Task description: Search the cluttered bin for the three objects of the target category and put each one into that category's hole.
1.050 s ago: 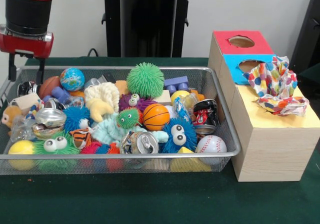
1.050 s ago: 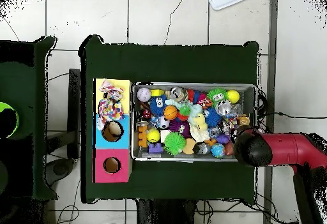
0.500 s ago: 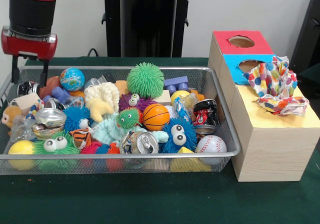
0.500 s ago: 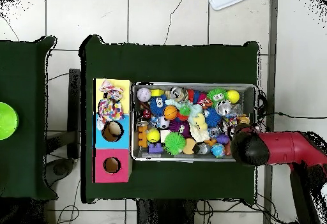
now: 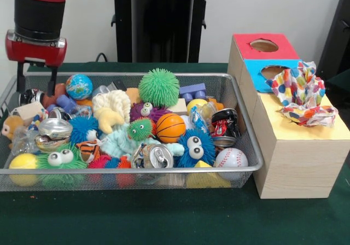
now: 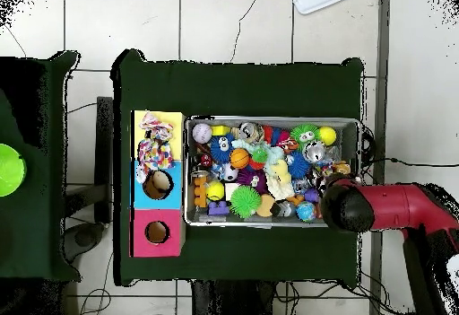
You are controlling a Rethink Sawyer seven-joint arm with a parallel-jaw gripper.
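Jaws point(image 5: 38, 80) hang w/ two dark prongs spread apart and nothing between them, just above the far-left corner of the wire bin point(image 5: 164, 170), over the brown ball point(image 5: 53, 94) and purple block point(image 5: 65, 102). Target category isn't shown by anything in view, so can't say which three toys count; box point(image 5: 295, 157) sits right of the bin on the green worktop point(image 5: 164, 217) w/ red hole point(image 5: 264, 45) farthest, blue hole point(image 5: 275, 71) next, and the yellow section's top covered by a crumpled spotted cloth point(image 5: 303, 94). Judgement: still the search/approach step, nothing picked yet. To do it well: pick a toy lying on top w/ free sides, e.g. globe ball point(image 5: 79, 86) close by, come straight down, prongs straddling it, clear of the bin's mesh wall. Round balls may roll off — centre first. Avoid pushing neighbours deeper.
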